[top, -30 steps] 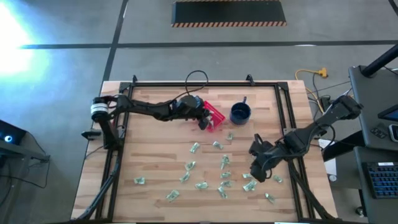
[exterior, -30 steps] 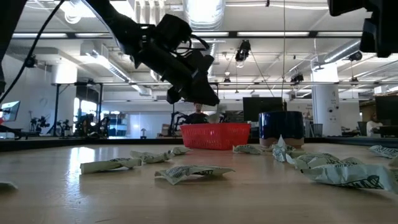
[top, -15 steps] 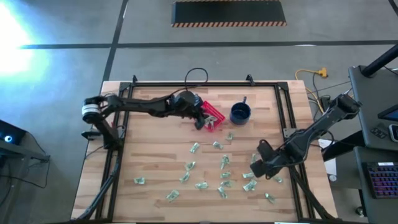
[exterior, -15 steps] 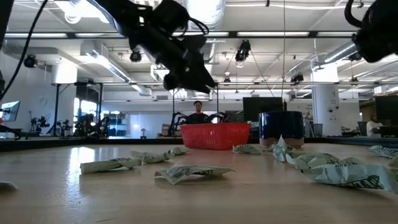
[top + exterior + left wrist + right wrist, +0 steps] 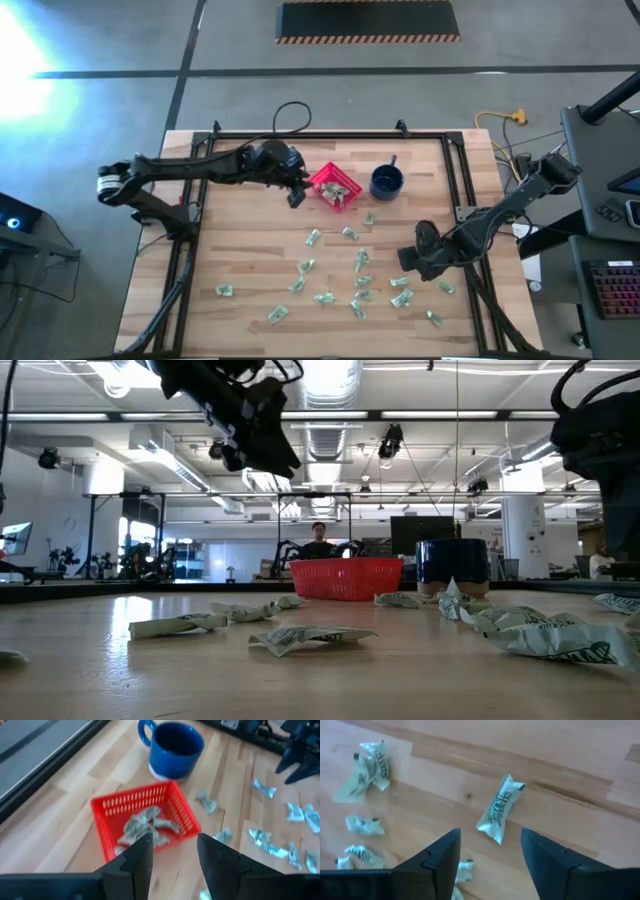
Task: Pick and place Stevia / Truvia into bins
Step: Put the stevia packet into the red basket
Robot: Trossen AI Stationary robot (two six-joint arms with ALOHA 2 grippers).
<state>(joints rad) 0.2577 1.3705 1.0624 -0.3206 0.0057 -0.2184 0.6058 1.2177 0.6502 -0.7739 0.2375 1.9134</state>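
1. Hovering above the table [image 5: 240,250], the left pincer [image 5: 296,197] hangs just beside the red basket [image 5: 334,187], with its fingers [image 5: 136,861] spread apart and nothing between them.
2. Ahead of that pincer, the red basket [image 5: 145,820] holds several crumpled sachets [image 5: 145,826], and the blue mug [image 5: 175,749] stands just beyond the basket.
3. The right pincer [image 5: 404,260] sits low over the table on the far side from the left pincer, its fingers [image 5: 437,860] wide apart and empty.
4. Just ahead of the right pincer's open gap lies one pale green sachet [image 5: 499,808], flat on the wood and not touching either finger.
5. More loose sachets [image 5: 355,285] are scattered over the table near the right pincer, well apart from the left pincer and outside the basket.
6. In the low view a person [image 5: 319,543] shows in the room behind the basket.
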